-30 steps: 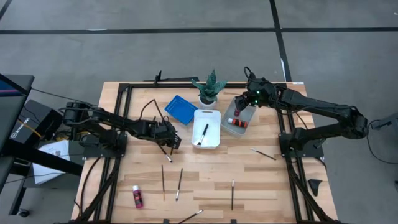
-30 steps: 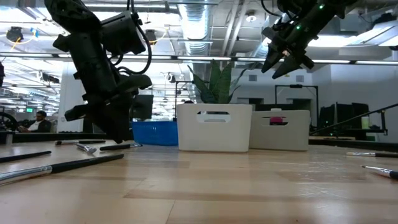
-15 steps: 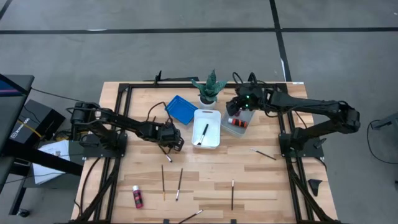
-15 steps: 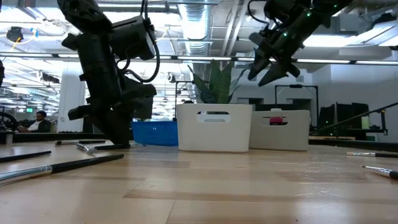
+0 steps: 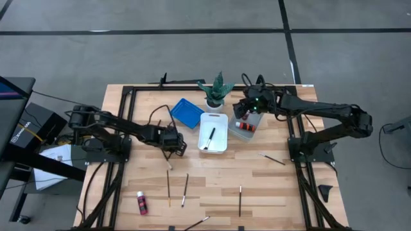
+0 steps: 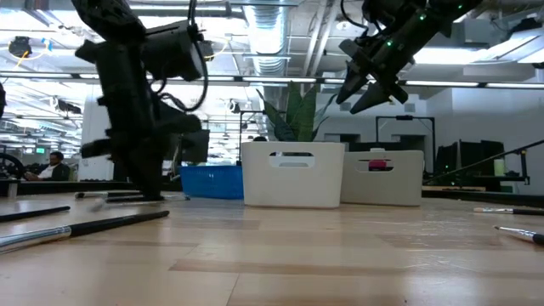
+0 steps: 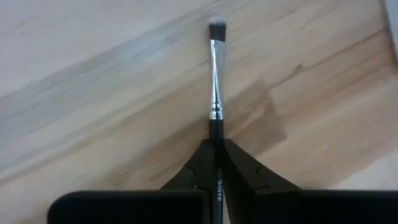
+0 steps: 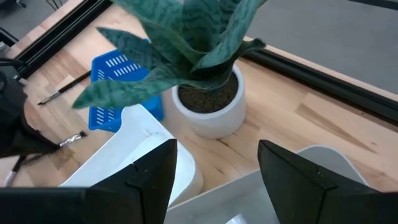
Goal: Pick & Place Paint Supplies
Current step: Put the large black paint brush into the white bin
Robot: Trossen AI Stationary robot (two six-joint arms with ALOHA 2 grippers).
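High view shows us the left end effector (image 5: 172, 146) low over the wooden worktop (image 5: 257, 179), left of the white tray (image 5: 220, 144). Its fingers (image 7: 249, 174) are clamped on a paintbrush (image 7: 215, 81) whose dark handle runs between them, with the metal ferrule and bristle tip lying on the wood ahead.

We see the right end effector (image 5: 246, 110) held above the grey tray (image 5: 239, 132), fingers (image 8: 298, 180) spread apart and gripping nothing, with the potted plant (image 8: 199, 74) and blue tray (image 8: 115, 87) just ahead of it.

Another brush (image 5: 209, 139) lies in the white tray. Red bottles (image 5: 246, 126) sit in the grey tray. A third bottle (image 5: 142, 203) and several loose brushes (image 5: 169, 187) lie on the front of the worktop.
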